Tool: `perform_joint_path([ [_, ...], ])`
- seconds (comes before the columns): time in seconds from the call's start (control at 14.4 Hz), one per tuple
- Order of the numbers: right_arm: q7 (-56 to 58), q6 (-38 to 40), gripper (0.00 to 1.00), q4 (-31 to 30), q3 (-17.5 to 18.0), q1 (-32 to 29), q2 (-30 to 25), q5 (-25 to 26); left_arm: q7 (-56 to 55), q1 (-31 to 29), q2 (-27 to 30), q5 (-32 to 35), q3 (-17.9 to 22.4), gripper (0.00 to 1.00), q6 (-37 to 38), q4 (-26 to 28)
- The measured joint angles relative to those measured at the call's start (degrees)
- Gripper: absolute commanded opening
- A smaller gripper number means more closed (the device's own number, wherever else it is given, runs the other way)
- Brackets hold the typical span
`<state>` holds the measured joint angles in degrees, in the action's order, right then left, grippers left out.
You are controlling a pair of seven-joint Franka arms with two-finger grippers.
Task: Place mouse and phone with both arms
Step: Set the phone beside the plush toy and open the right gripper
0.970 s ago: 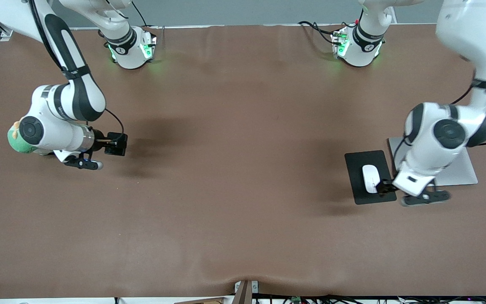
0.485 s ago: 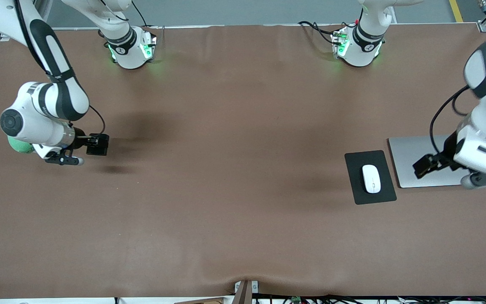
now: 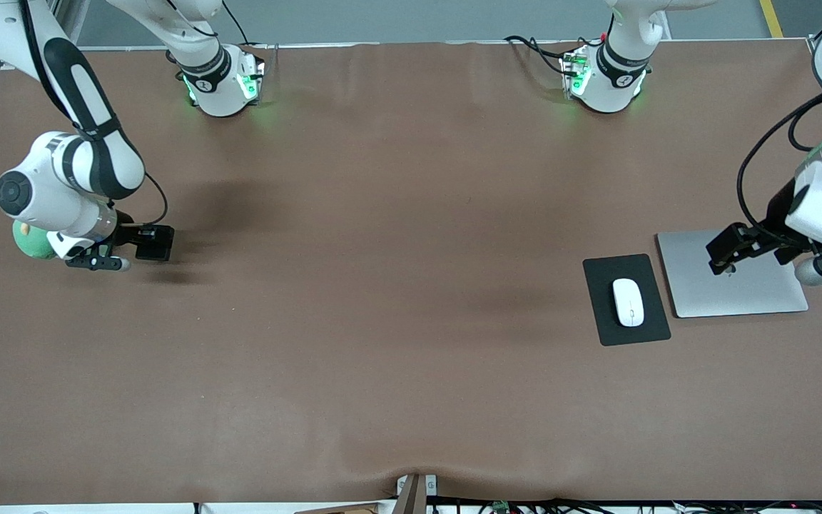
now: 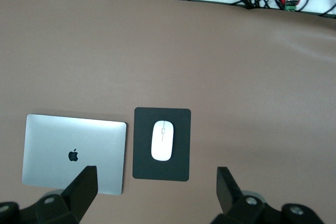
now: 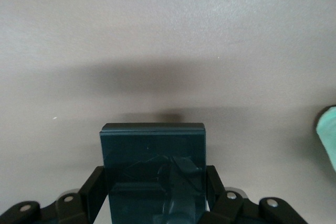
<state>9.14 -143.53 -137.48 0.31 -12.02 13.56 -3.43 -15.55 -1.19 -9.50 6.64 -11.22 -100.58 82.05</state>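
Over the laptop (image 3: 739, 285), wide-open empty left gripper (image 3: 725, 257); beside the plush (image 3: 31, 243), right gripper (image 3: 141, 243) clamping the phone (image 3: 154, 243).

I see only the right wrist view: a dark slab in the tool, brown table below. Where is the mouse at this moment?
Observer: The mouse lies on a black mouse pad, toward the left arm's end of the table.
Operator: What does the left tool do?
Observer: The left tool hangs open over a closed silver laptop beside the pad, holding nothing.
Operator: What is the green edge in my view?
Observer: A green plush toy, beside the right tool, which is shut on the phone.
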Motion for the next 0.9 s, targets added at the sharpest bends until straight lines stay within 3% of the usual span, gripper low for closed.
perform_joint_path([
  [0.28, 0.0, -6.0, 0.00, -2.9, 0.0, 0.0, 2.0, 0.1, 5.2, 1.1, 2.6, -1.4, 1.7, 1.00, 3.6, 1.5],
  [0.35, 0.0, -6.6, 0.18, -3.1, 0.0, 0.0, 2.5, 0.1, 5.5, 2.4, 3.5, -1.9, 3.2, 1.00, 3.8, 2.7],
  [0.42, 0.0, -6.8, 0.89, -3.1, 0.0, 0.0, 2.9, 0.1, 5.5, 3.3, 4.7, -2.3, 4.4, 1.00, 3.9, 4.4],
  [0.48, 0.0, -6.9, 1.00, -3.1, 0.0, 0.0, 3.0, 0.1, 5.5, 3.7, 6.2, -3.0, 4.9, 1.00, 3.9, 6.4],
  [0.69, 0.0, -6.4, 1.00, -3.1, 0.0, 0.0, 3.1, 0.1, 5.5, 3.3, 10.5, -3.9, 5.3, 1.00, 3.9, 11.2],
  [0.9, 0.0, -1.2, 1.00, -0.5, 0.0, 0.0, 3.1, 0.1, 5.5, 3.0, 11.7, -3.9, 5.4, 1.00, 3.9, 12.0],
])
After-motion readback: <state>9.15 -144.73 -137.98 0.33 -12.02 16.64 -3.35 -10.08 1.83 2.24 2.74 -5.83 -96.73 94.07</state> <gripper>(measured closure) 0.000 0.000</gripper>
